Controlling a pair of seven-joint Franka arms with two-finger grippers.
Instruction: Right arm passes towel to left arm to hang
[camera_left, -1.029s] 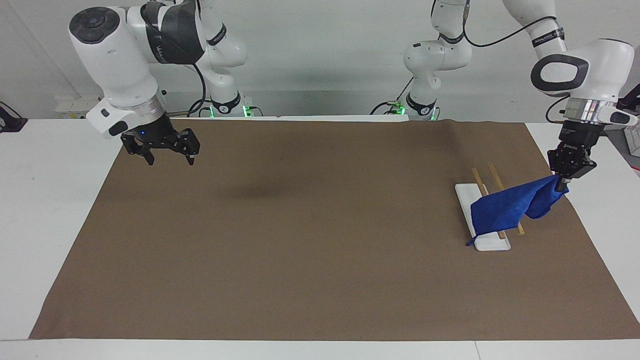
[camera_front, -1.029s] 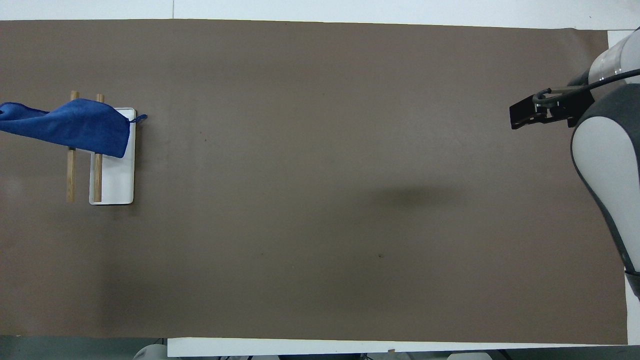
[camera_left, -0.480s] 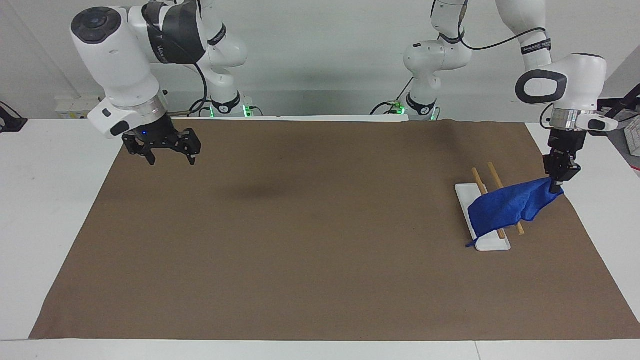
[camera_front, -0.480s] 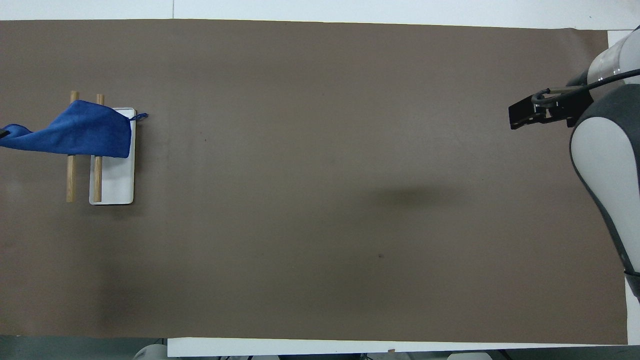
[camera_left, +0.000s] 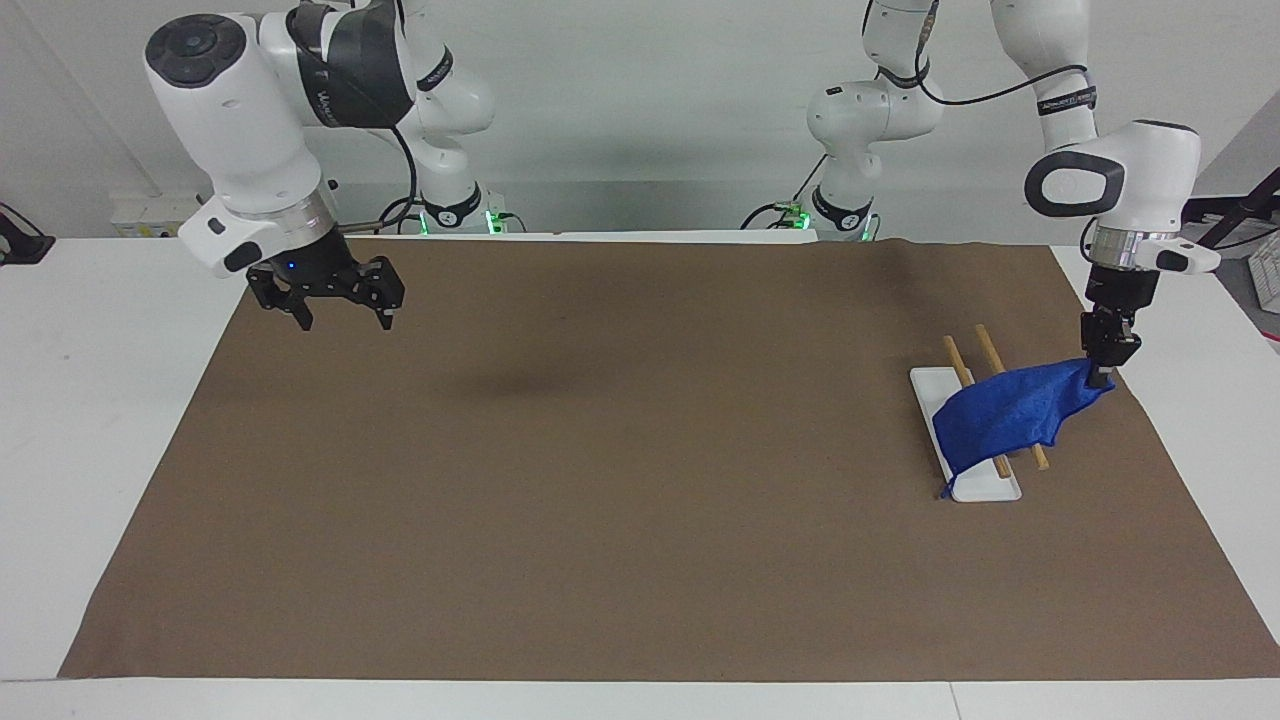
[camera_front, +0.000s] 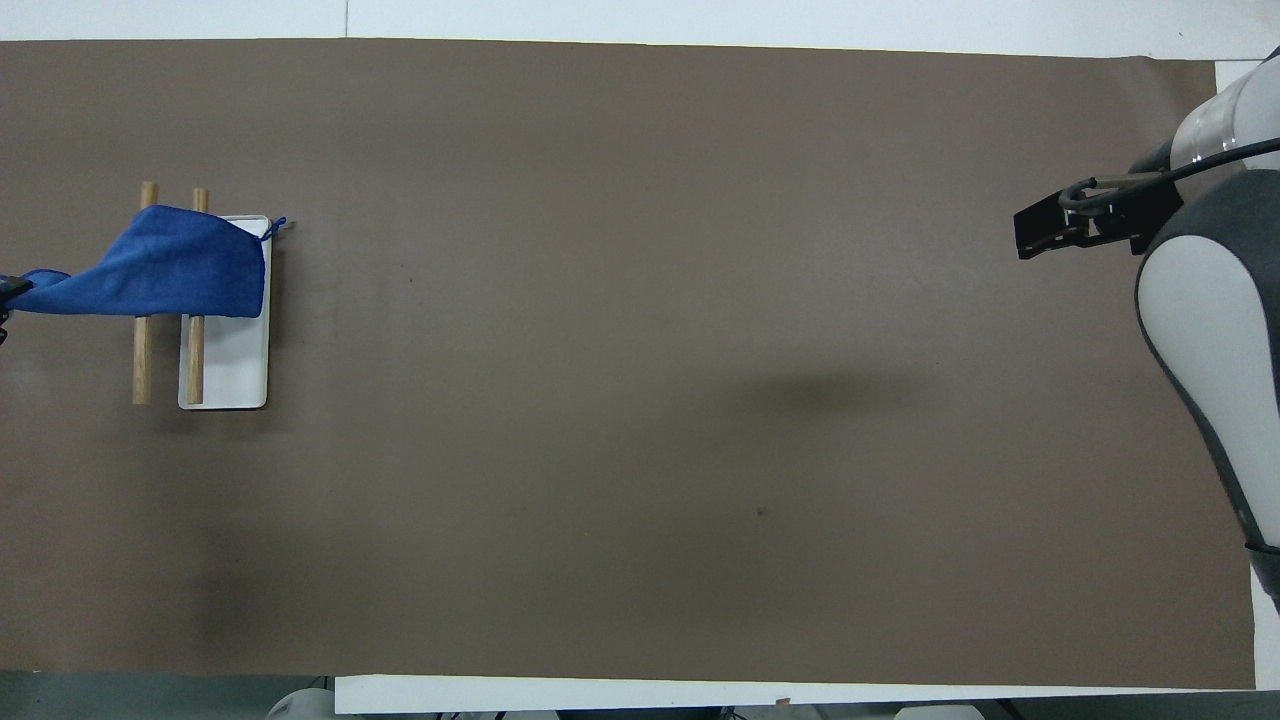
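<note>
The blue towel (camera_left: 1005, 420) lies draped over the two wooden rails (camera_left: 957, 360) of a small rack with a white base (camera_left: 990, 490), at the left arm's end of the table. Its thin tail hangs beside the white base. My left gripper (camera_left: 1098, 376) is starting to open at the towel's corner, just above the mat beside the rack. In the overhead view the towel (camera_front: 170, 272) spans both rails (camera_front: 143, 360), and only the edge of the left gripper (camera_front: 4, 292) shows. My right gripper (camera_left: 340, 312) is open and empty, waiting above the mat at the right arm's end; it also shows in the overhead view (camera_front: 1040, 235).
A brown mat (camera_left: 600, 480) covers most of the white table (camera_left: 90, 400). Cables and the arm bases stand along the robots' edge of the table.
The left gripper has come down and in toward the rack with the towel's corner, so the towel now lies lower and flatter over the rails. The right arm has hardly moved.
</note>
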